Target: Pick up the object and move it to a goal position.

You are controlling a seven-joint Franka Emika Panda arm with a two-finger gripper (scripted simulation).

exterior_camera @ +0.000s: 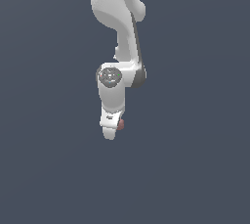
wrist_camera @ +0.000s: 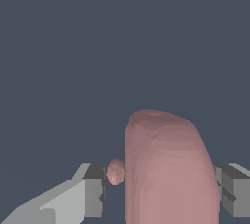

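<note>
Two views tell you most of the story, and both put the object between the fingers of your gripper. In the wrist view you see the reddish-brown lump filling most of the gap, one finger on each side of it, with a small rounded nub of the same colour just beside the nearer finger. Whether the pads are actually pressing on it you cannot tell: one side looks touching, the other shows what may be a thin gap. So you are likely at the grasp step, either closing or just closed. Your next move, as a judgement, is to confirm a firm clamp, then lift straight off the surface before carrying it away. No goal marker shows in either view, so you have no visible target to steer toward. In the exterior view the arm hides nearly all of the object; only a small reddish sliver peeks out beside the fingertips, and you cannot judge from there whether it rests on the surface.
</note>
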